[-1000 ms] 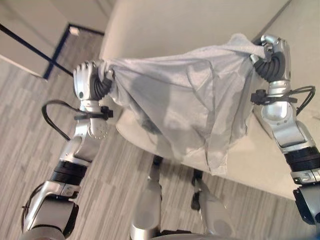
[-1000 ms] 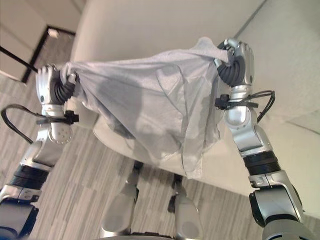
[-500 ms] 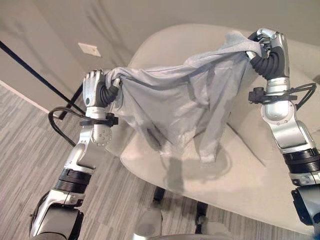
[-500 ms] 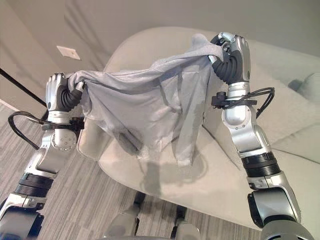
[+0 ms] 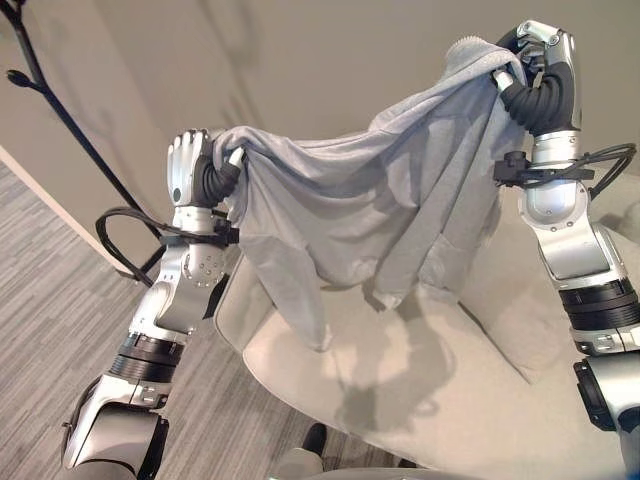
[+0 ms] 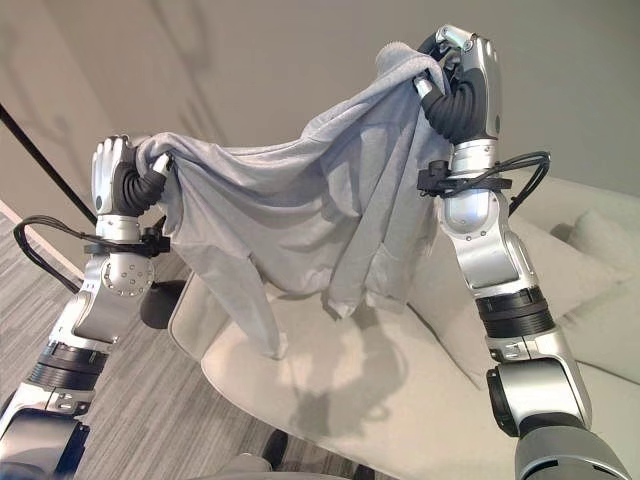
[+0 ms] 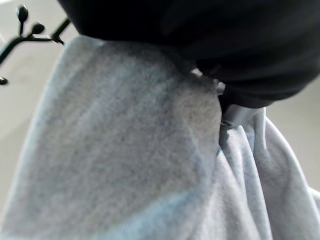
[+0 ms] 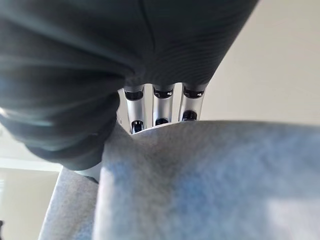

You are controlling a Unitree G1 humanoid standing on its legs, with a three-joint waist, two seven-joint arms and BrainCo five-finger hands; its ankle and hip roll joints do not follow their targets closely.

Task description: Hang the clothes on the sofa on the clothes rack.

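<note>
— Where's the garment?
— Above the cream sofa [image 5: 420, 400], the grey sweatshirt [image 5: 350, 210] hangs stretched between both hands.
— Their grip?
— Right hand [image 5: 535, 60] at one o'clock and left hand [image 5: 195, 165] at ten clench its edges. Black rack [image 5: 25, 60] at eleven.

Garment [image 5: 370, 215] spans betw. both hands above sofa [image 5: 470, 400]; rack [image 5: 40, 90] far left.
</note>
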